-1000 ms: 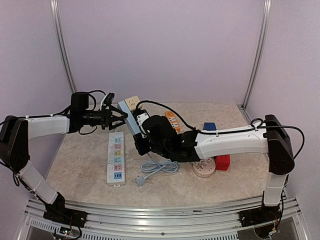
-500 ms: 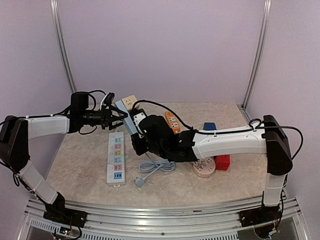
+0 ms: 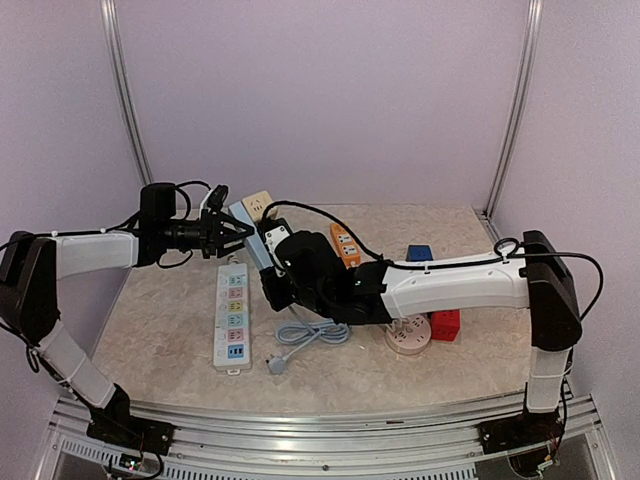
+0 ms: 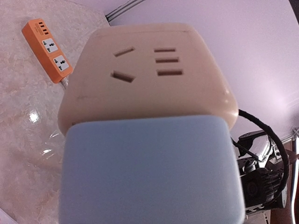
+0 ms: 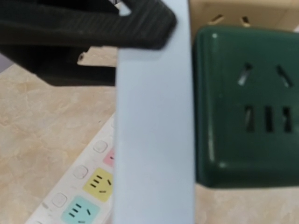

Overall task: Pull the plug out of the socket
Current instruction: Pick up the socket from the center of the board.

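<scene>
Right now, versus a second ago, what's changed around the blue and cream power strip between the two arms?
The right tool, shut on the blue and cream plastic power strip, carried it slightly left, dragging the grey cable plug left across the table. The left tool closed in on the strip's upper end; grip uncertain. The long white strip, orange strip and red cube stayed put.

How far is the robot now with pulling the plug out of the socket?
Done: the right hand is shut on the blue power strip and holds it above the table. In hand: the left hand is at the strip's left side; whether it grips cannot be seen. Left: the green square plug sits in the strip, so the pull itself remains.
</scene>
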Action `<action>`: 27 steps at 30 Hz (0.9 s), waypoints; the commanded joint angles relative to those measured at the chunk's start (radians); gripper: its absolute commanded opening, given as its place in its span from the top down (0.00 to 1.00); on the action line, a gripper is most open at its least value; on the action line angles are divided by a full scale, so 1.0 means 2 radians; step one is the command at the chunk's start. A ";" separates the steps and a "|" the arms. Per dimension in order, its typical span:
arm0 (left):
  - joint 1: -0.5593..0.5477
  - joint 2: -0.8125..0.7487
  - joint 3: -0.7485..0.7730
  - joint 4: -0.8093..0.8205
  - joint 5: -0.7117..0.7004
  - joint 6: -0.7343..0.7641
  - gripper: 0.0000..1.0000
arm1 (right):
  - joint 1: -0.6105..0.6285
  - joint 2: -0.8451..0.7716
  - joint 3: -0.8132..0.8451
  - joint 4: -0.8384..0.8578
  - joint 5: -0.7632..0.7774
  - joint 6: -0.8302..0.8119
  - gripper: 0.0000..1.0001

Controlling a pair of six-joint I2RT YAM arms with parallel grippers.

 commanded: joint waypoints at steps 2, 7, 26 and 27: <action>0.013 -0.003 -0.010 0.025 -0.003 0.005 0.84 | 0.013 -0.043 -0.017 0.067 0.009 -0.010 0.36; 0.020 -0.016 -0.011 0.024 0.001 0.015 0.95 | 0.013 -0.091 -0.068 0.066 0.026 -0.016 0.10; -0.043 -0.078 0.066 -0.146 0.062 0.220 0.99 | -0.152 -0.218 -0.108 0.040 -0.441 0.015 0.03; -0.049 -0.082 0.072 -0.158 0.070 0.232 0.99 | -0.156 -0.218 -0.112 0.053 -0.459 0.025 0.03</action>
